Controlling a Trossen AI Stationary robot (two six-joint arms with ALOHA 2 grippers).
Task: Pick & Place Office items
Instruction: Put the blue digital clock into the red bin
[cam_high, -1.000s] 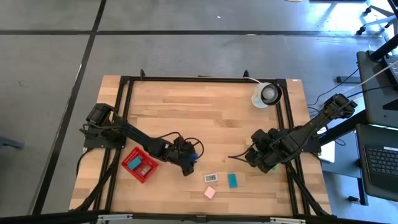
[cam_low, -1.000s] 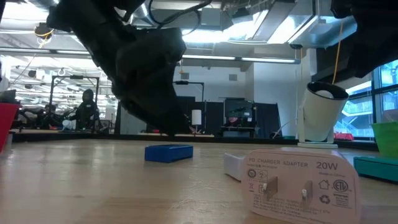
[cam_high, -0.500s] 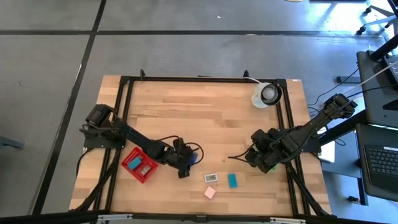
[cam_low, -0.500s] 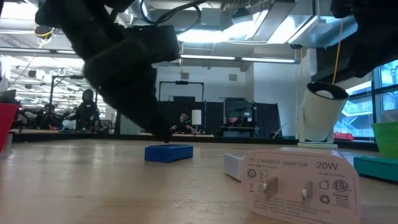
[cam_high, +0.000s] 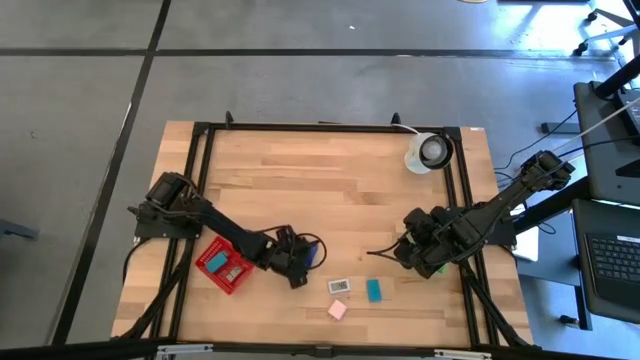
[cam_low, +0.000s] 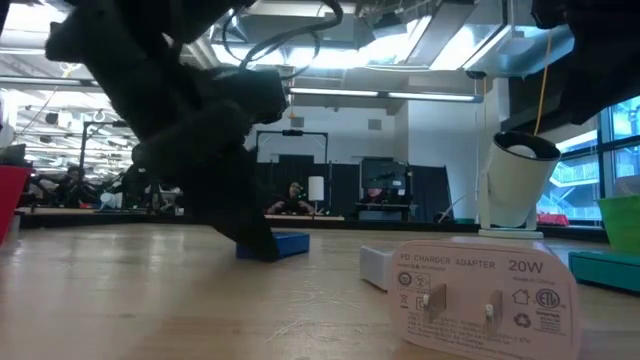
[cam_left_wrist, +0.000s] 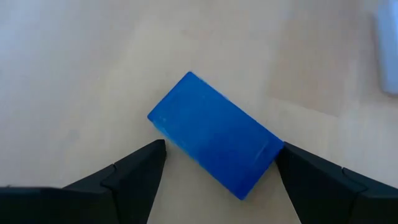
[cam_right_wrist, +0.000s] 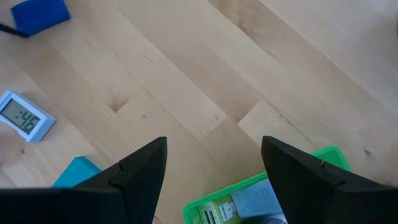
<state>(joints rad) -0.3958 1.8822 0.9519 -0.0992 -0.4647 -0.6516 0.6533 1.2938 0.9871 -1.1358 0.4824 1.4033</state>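
A blue block (cam_left_wrist: 214, 134) lies flat on the wooden table, between the fingertips of my left gripper (cam_left_wrist: 219, 152). That gripper is open, one finger (cam_left_wrist: 140, 168) on each side of the block, slanting down onto it. Whether a tip touches the block, I cannot tell. In the high view my left gripper (cam_high: 303, 266) sits right of the red basket (cam_high: 223, 266), with the block (cam_high: 316, 255) partly hidden under it. In the low view one finger (cam_low: 258, 245) stands in front of the block (cam_low: 292, 243). My right gripper (cam_right_wrist: 214, 168) hangs open and empty over the green basket (cam_right_wrist: 267, 199).
A white clock (cam_high: 339, 285), a teal block (cam_high: 374, 290) and a pink block (cam_high: 338, 309) lie near the table's front edge. A pink charger adapter (cam_low: 480, 300) stands in the low view's foreground. A white round object (cam_high: 428, 152) stands at the far right.
My left gripper has come down onto the blue block and drawn a little toward the table's left edge, staying open. The block has stayed where it was.
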